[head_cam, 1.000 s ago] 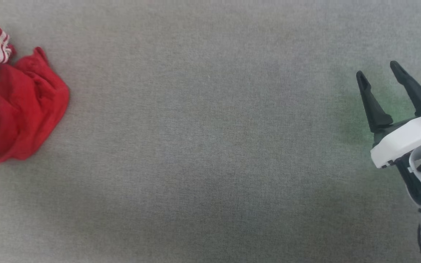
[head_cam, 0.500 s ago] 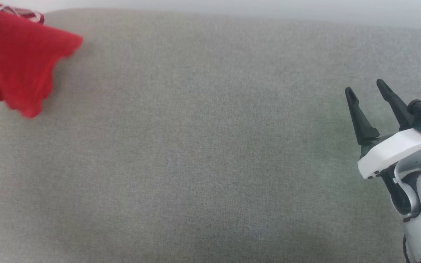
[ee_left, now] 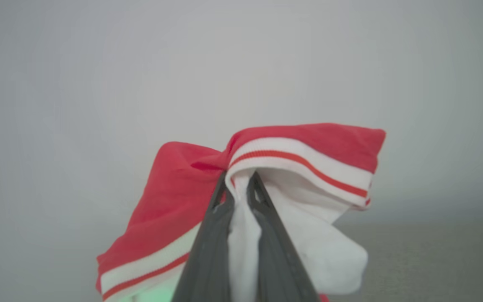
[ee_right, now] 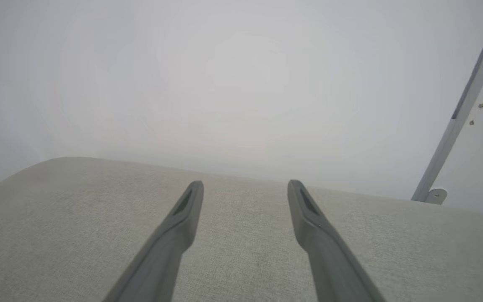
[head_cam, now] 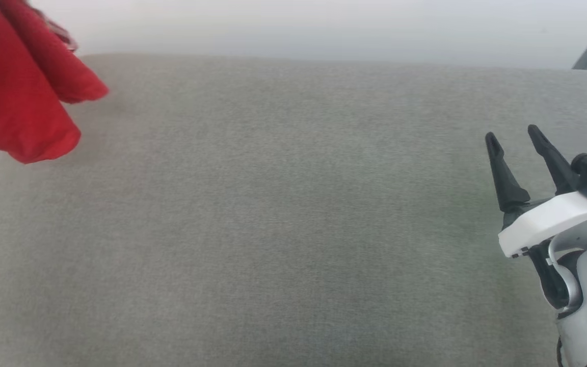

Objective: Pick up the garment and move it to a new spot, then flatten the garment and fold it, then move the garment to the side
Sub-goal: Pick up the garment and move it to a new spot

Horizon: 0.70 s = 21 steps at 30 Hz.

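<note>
While the left end effector point(ee_left: 239, 179) hangs up in the air, its two dark fingers are pinched close on the garment point(ee_left: 304, 144). White cloth and striped trim are squeezed between them. The rest of the red shirt droops from that grip in a loose bunch.

In the head view the garment point(head_cam: 18, 86) hangs over the far left corner of the desk point(head_cam: 293, 214). Its lowest fold is close to the grey cloth top there, but it is hard to tell if it touches.

The right end effector point(head_cam: 513, 133) is at the right edge of the desk, well apart from the shirt. Its fingers are spread wide, with nothing between them, and they point toward the far edge. From it, the garment lies far off to the left, across the whole width of the desk. A small bit of red shows at the left edge of the right wrist view.

The long way of the hanging shirt seems to run up and down, from the grip to the lowest fold. The left arm is much the nearer one, since it is the one gripping the shirt.

The next move most likely needs the left arm to carry the shirt in toward the middle of the desk and lay it down. The right arm can only help once the shirt is closer to it. A bunched shirt may land in a heap and need spreading.
</note>
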{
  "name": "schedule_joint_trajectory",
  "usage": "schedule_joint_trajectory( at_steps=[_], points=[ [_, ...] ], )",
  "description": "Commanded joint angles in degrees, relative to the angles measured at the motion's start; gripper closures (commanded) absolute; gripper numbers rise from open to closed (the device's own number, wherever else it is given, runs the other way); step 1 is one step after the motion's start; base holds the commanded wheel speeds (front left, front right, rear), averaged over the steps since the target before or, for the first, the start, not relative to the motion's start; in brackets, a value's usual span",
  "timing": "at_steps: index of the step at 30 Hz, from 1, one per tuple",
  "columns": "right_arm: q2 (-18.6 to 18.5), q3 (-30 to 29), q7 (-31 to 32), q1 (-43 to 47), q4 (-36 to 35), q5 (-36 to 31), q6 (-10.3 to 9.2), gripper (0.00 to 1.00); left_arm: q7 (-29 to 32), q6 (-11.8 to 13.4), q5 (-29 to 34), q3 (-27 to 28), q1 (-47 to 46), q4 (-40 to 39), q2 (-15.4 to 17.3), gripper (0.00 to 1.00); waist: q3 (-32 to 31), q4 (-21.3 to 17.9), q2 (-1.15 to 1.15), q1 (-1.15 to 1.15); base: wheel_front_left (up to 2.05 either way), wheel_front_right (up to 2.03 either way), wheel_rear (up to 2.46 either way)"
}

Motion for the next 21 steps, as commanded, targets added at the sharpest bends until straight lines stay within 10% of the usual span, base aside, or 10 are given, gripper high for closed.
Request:
schedule_joint_trajectory(
  at_steps=[1, 21],
  points=[
    [0.1, -0.36, -0.56, 0.68, 0.13, 0.47, 0.02, 0.0, 1.33, 0.52, -1.01, -0.07, 1.37, -2.7, -0.17, 1.0, -0.55, -1.06, 0.0, 0.0, 0.0, 0.0, 0.0],
    [1.68, -4.87, -4.12, 0.33, 1.65, 0.05, 0.03, 0.0, 19.75, 9.62, -2.84, -7.26, 12.21, -43.06, -5.71, 1.0, 1.72, -15.11, 0.0, 0.0, 0.0, 0.0, 0.0]
  ],
)
